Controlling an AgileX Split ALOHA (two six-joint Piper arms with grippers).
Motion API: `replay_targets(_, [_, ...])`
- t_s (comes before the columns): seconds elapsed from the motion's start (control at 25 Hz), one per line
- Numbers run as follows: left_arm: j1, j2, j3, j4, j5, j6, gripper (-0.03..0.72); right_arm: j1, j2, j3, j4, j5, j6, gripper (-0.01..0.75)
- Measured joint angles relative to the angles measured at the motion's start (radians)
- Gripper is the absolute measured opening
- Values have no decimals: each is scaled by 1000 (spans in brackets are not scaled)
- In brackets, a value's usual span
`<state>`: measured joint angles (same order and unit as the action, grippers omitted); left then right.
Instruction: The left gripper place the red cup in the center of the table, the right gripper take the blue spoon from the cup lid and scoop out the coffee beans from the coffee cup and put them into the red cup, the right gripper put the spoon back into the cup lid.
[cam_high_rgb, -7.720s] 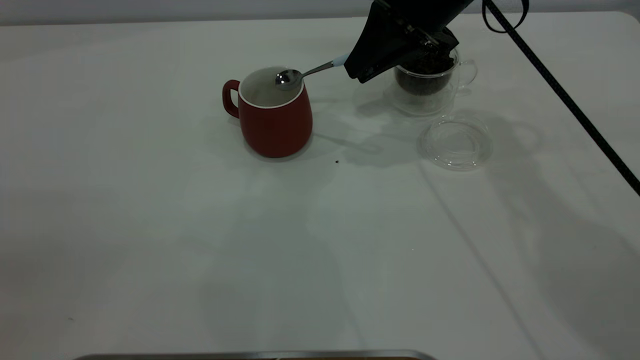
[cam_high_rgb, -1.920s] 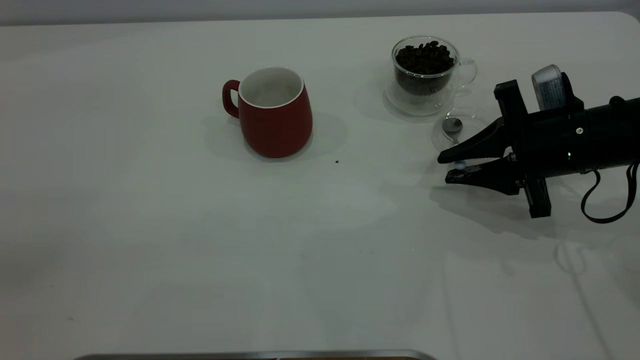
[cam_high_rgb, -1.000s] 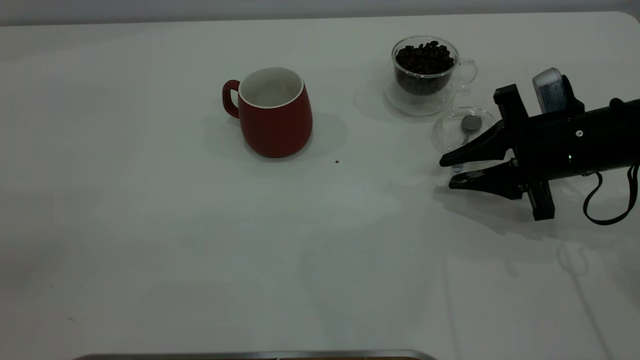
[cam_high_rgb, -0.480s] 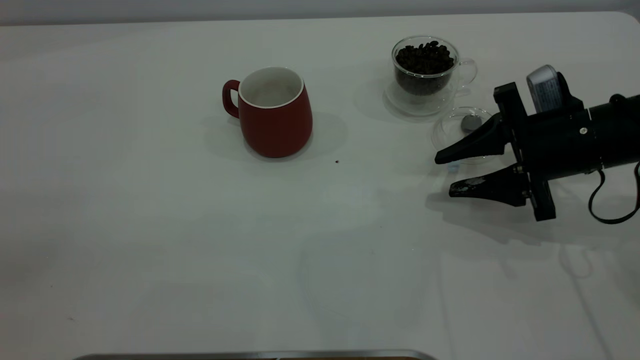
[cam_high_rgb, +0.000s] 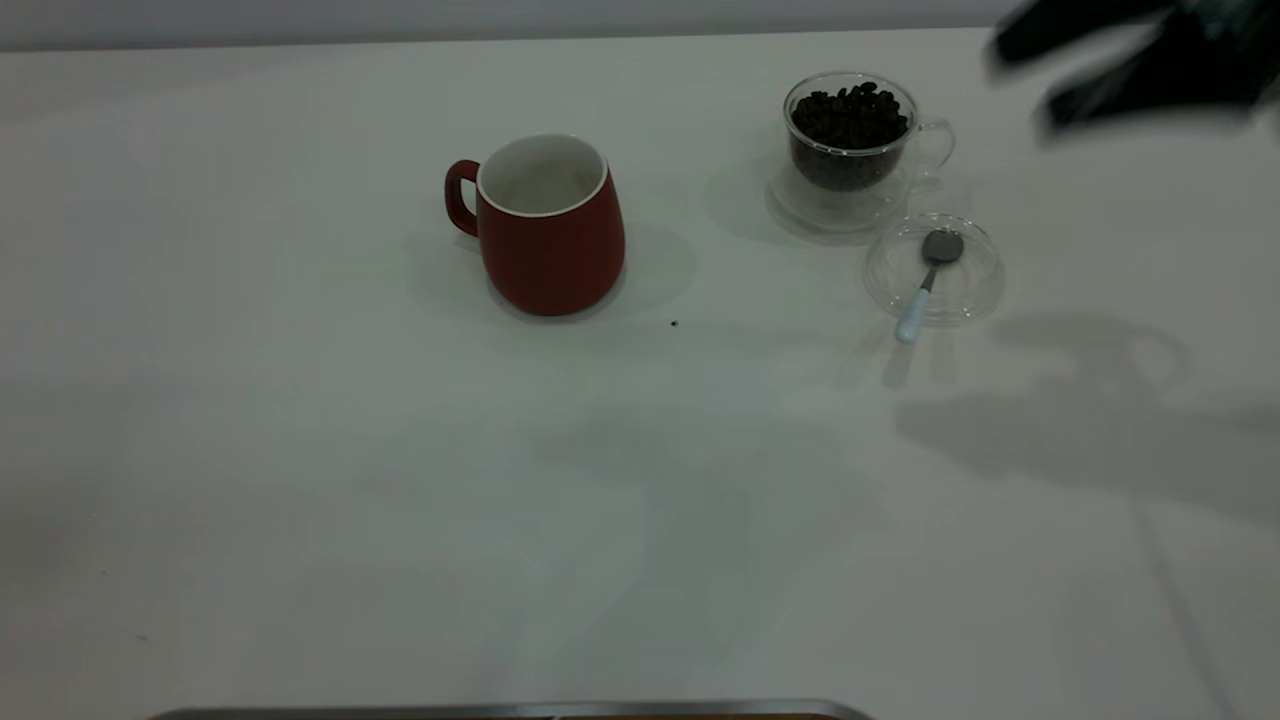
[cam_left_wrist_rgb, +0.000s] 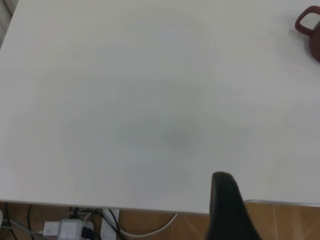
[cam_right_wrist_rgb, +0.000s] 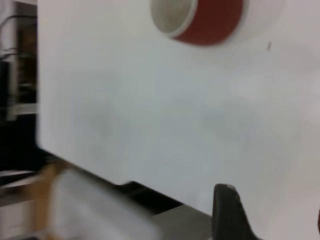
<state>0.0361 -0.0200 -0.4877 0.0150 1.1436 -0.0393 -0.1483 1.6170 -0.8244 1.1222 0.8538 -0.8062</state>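
We see the spoon (cam_high_rgb: 926, 283) now released, bowl in the lid (cam_high_rgb: 934, 271); the right gripper (cam_high_rgb: 1120, 65) has lifted away, blurred, its opening unclear. Task looks finished.

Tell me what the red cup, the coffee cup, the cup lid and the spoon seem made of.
Red cup: likely ceramic, matte dark red outside, white inside and on the rim.
Coffee cup: clear glass; the coffee beans show through its wall.
Cup lid: clear glass disc, table visible through it.
Blue spoon: shiny metal bowl; pale blue handle, possibly plastic or ceramic.
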Motion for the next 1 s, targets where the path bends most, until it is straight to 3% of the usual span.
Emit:
replay_targets(0.12, [0, 0, 0, 0, 0, -1, 500, 1, -272, -17, -290, 35, 251, 460])
replay_targets(0.32, [0, 0, 0, 0, 0, -1, 500, 1, -558, -20, -784, 260, 616, 460])
replay_targets(0.4, [0, 0, 0, 0, 0, -1, 500, 1, -656, 1, -923, 300, 708, 460])
replay_targets(0.76, [0, 0, 0, 0, 0, -2, 500, 1, -1113, 323, -1017, 261, 806, 460])
replay_targets(1.0, [0, 0, 0, 0, 0, -2, 500, 52, -1265, 354, -1013, 238, 806, 458])
